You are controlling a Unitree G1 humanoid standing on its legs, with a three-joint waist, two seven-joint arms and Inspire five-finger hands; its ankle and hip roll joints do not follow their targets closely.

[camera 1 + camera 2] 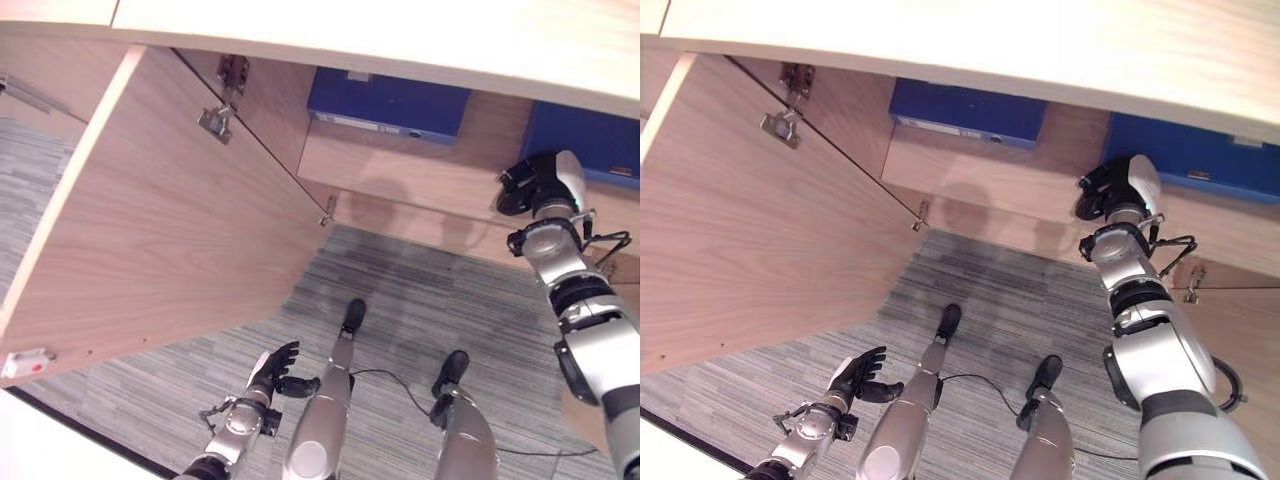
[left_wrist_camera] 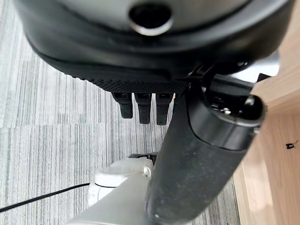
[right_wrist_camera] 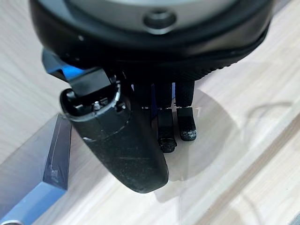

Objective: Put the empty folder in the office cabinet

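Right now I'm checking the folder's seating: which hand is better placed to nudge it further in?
The right hand: it is raised at the cabinet shelf between the blue folders, fingers closed. The left hand hangs low over the carpet.

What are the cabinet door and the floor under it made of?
The open cabinet door looks like pale wood-grain board, probably laminate, matte, with metal hinges. The floor looks like grey carpet with fine stripes, soft and dull.
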